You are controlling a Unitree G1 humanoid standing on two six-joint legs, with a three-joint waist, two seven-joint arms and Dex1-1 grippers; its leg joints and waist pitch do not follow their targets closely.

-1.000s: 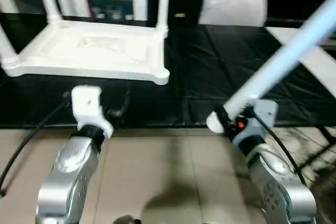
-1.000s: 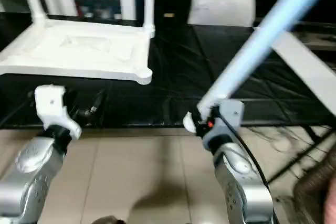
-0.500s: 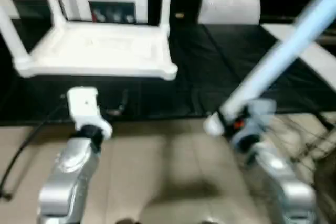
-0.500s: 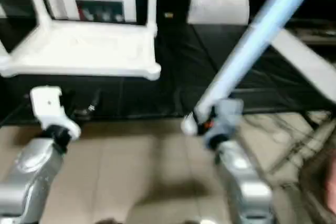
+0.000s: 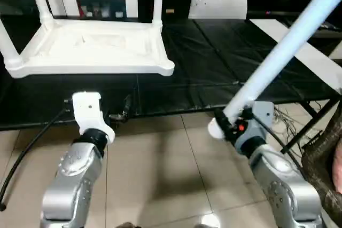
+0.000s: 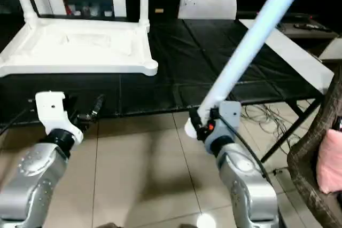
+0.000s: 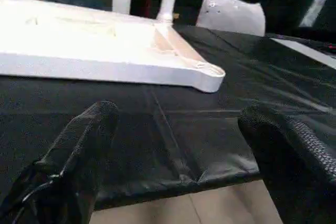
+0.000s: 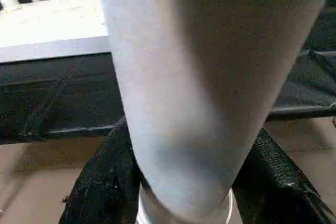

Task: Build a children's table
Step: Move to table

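Three legs look seated already in the tabletop (image 5: 91, 52), which lies underside-up on the black mat (image 5: 214, 68); the near corner socket (image 5: 165, 69) on your right side looks empty. Your right gripper (image 5: 231, 122) is clamped on the fourth leg (image 5: 283, 52) near its fat end, w/ the shaft slanting up and away to the right. Left gripper (image 7: 173, 145) has its fingers spread wide, nothing btwn them, hovering at the mat edge near that corner. Tip: swing the leg upright first, so its plug end faces down, then line it over the socket. Steady the tabletop rim w/ the left so it won't skid when you press.
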